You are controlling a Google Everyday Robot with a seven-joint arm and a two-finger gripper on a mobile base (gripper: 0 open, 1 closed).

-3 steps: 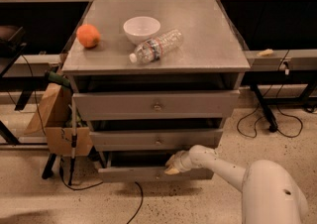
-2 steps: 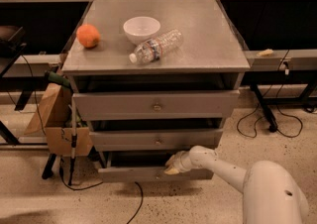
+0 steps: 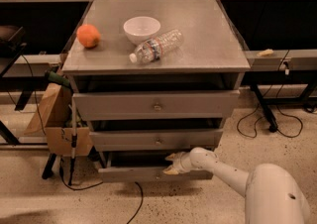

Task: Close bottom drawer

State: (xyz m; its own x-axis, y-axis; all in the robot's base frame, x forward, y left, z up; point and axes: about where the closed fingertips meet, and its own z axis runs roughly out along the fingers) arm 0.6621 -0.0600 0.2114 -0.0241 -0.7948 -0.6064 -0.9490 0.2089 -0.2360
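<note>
1. Claw [image 3: 172, 164] of the one-armed robot sits low at the cabinet's near face, its two tips spread and grasping nothing. They rest against the upper edge of the bottom drawer [image 3: 133, 174], just right of centre.
2. Arm [image 3: 223, 171] reaches in from the near right; its pale bulk is cut off by the frame's corner.
3. Little has changed over the last second: claw and drawer front sit much where they were, the front still standing proud of the middle drawer [image 3: 158, 139] above, with a dark gap showing behind it. By that reading the push has not begun, and the close is still to do.
4. Top drawer [image 3: 156, 104] also juts forward, but it is no part of this job.
5. Farther up, the tabletop [image 3: 213, 34] carries an orange [image 3: 88, 35] at left, a white bowl [image 3: 141, 28] and a plastic bottle [image 3: 156, 45] lying on its side, all well apart from the work.
6. Hidden or unclear: the bottom drawer's interior cannot be made out, and whether both tips truly touch the panel is hard to tell. A cardboard box [image 3: 54, 119] stands at the cabinet's left.
</note>
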